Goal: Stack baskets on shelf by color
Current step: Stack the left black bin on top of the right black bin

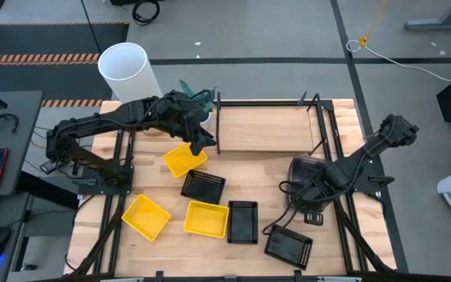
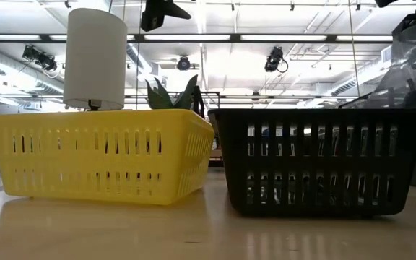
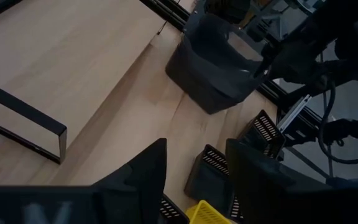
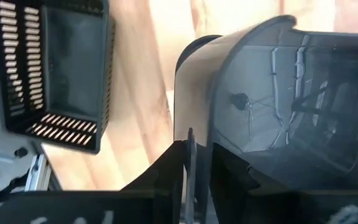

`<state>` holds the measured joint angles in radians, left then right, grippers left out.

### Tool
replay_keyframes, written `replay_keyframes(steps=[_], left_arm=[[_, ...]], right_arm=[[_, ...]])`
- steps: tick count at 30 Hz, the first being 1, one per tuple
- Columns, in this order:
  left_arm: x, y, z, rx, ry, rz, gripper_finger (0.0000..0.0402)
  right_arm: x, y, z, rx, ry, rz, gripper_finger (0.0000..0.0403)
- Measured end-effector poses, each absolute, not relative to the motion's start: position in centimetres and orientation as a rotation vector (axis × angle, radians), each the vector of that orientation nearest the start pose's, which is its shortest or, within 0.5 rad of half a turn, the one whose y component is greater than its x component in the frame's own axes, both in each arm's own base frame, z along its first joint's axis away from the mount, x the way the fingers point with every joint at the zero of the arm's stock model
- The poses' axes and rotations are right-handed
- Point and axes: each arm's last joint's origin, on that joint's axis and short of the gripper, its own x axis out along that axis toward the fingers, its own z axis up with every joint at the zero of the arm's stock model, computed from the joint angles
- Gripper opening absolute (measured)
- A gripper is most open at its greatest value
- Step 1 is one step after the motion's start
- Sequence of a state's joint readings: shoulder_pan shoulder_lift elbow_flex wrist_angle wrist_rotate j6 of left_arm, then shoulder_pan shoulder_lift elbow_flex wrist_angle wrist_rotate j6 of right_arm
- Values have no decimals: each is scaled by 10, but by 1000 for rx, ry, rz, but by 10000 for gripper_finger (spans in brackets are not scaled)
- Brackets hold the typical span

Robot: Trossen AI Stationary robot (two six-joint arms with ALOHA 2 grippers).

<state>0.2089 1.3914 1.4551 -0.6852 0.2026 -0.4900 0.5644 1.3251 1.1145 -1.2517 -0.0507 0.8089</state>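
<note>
Overhead plan of the table at an early stage of the sort. The shelf, a black rod frame over a light board at 12 o'clock, carries no basket yet, so no colour stack has been started on it.

Yellow baskets: one lies just below the left tool, near the shelf's 7 o'clock corner; two more rest at 7 o'clock and at 6 o'clock.

Black baskets: one sits just beside the first yellow one, one touches or nearly touches the 6 o'clock yellow basket, and one lies at 5 o'clock.

Smoky-grey baskets: they appear nested in one pile at 3 o'clock of the table's middle, just outside the shelf; how many it holds cannot be counted.

The left tool hovers with its jaws parted and nothing between them, as its wrist view confirms. The right tool straddles the thin grey wall of the pile's top basket; whether the wall is clamped or merely between loose jaws cannot be told.

A white cylinder and a green plant stand at 11 o'clock, outside the task.

Judged remaining: essentially everything, namely three yellow, three black and the grey pile to be placed on the shelf.
</note>
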Motion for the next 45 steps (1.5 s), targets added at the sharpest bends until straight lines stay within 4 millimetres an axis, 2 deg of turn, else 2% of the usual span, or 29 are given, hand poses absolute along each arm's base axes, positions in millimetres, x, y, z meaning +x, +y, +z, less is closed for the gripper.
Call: replay_keyframes(steps=[15, 24, 45], left_arm=[[287, 55, 383, -599, 598, 155, 172], [287, 55, 383, -599, 598, 155, 172], [287, 55, 383, -604, 597, 156, 172]], right_arm=[[184, 118, 271, 289, 1499, -136, 64], [183, 119, 271, 369, 1535, -147, 8], [183, 119, 271, 409, 1528, -203, 6]])
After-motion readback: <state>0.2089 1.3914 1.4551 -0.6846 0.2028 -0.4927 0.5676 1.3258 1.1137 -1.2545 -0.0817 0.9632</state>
